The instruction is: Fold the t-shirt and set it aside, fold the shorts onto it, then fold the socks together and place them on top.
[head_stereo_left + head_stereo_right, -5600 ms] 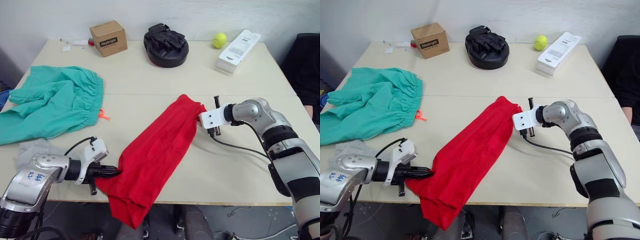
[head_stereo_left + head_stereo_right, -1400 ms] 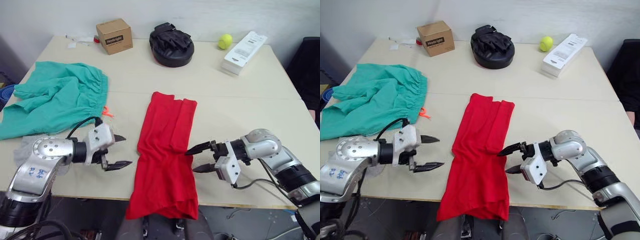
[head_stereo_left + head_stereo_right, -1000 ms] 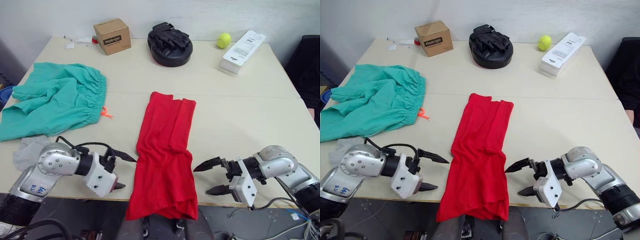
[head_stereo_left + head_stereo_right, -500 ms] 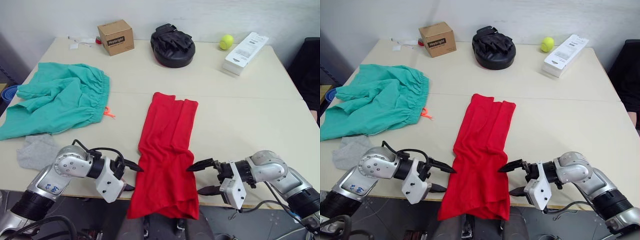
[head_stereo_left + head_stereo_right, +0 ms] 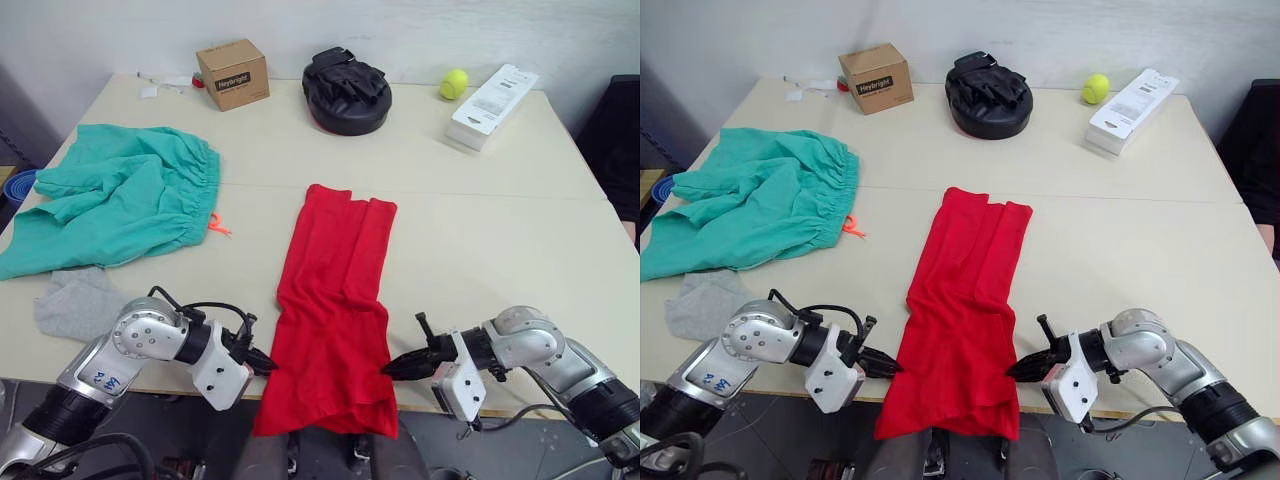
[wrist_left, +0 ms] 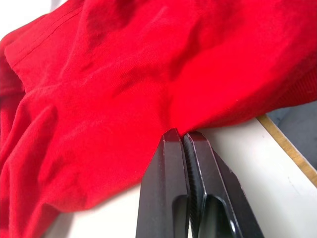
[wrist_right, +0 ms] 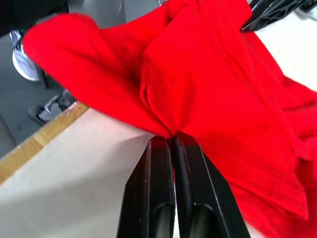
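Both pincers, left pincer (image 5: 262, 364) and right pincer (image 5: 392, 368), are pinching the bright red fabric t-shirt (image 5: 335, 295); I am advising lifting evenly, folding its hanging hem up the worktop (image 5: 480, 230).

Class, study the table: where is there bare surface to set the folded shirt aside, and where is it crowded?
Free: the table right of the t-shirt, below the white box. Crowded: the left side with shorts and sock, and the back edge.
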### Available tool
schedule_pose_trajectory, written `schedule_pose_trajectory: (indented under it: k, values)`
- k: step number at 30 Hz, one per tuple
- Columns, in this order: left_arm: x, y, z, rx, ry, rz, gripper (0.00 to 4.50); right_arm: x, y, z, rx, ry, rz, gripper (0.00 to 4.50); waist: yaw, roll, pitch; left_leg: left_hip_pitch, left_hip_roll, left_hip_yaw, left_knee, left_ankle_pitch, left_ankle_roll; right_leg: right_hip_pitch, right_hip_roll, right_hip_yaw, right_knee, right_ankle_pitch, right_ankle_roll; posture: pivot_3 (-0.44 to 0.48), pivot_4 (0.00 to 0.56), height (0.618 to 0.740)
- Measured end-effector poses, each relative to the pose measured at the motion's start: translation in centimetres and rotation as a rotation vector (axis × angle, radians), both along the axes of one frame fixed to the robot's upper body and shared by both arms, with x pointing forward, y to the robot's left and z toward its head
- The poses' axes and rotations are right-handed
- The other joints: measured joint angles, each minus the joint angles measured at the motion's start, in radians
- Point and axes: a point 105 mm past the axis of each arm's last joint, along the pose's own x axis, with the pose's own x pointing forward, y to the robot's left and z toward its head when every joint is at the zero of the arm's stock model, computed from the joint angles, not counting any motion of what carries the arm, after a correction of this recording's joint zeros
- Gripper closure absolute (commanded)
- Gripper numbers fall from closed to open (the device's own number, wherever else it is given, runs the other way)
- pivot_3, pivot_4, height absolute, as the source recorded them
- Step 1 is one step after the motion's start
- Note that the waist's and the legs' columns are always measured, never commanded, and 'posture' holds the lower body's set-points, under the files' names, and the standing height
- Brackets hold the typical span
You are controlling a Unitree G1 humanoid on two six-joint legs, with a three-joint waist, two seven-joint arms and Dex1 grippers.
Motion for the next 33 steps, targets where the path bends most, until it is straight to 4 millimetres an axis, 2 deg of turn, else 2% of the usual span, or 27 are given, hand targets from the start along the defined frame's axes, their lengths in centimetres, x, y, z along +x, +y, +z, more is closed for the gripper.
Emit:
schedule_pose_trajectory:
  k: [7,11,19,22,25,29,33]
  values:
    - [-1.5,0.9,0.1,0.021,0.185,0.100,4.50,-1.0,0.8,1.7,0.037,0.140,-0.051,4.46,-0.003,0.000,0.000,-0.001,0.000,-0.001,0.000,0.000,0.000,-0.001,0.000,-0.001,-0.001,0.000,0.000,0.000,0.150,0.740]
    - [-3.1,0.4,0.8,-0.001,0.270,0.114,4.50,-1.8,1.3,3.3,0.063,0.175,-0.054,4.46,-0.003,0.000,0.000,-0.003,0.001,-0.002,0.000,0.000,0.000,-0.002,0.000,-0.001,-0.001,0.000,0.000,0.000,0.150,0.740]
    - [-4.8,0.5,2.6,-0.008,0.350,0.135,4.50,-3.8,0.4,4.4,0.024,0.307,-0.065,4.46,0.000,0.001,0.000,-0.003,0.000,-0.002,0.000,-0.001,0.000,-0.001,0.000,-0.001,-0.002,0.000,0.000,0.000,0.150,0.740]
    - [-3.8,0.6,3.1,-0.014,0.324,0.168,4.50,-3.4,0.2,4.9,0.028,0.313,-0.091,4.46,0.001,0.001,0.001,-0.002,0.000,-0.002,0.000,-0.001,0.000,-0.001,0.000,-0.001,-0.002,0.000,0.000,0.000,0.150,0.740]
    - [-1.3,1.1,4.0,-0.036,0.272,0.245,4.50,-2.3,0.2,5.7,0.047,0.283,-0.118,4.46,0.004,0.000,0.001,-0.003,0.000,-0.002,0.000,-0.001,0.000,-0.001,0.000,-0.001,-0.001,0.000,0.000,0.000,0.150,0.740]
    - [1.7,1.3,5.4,-0.099,0.243,0.334,4.50,0.3,0.1,7.1,0.092,0.248,-0.179,4.46,0.003,0.000,0.001,-0.004,0.000,-0.002,0.000,-0.001,0.000,-0.002,0.000,-0.002,-0.001,0.000,0.000,0.000,0.150,0.740]
    - [4.5,1.0,7.2,-0.215,0.284,0.437,4.50,2.6,0.2,8.8,0.142,0.252,-0.241,4.46,0.002,0.000,0.001,-0.005,0.000,-0.002,0.000,0.000,-0.001,-0.003,0.001,-0.002,-0.001,0.000,0.000,0.000,0.150,0.740]
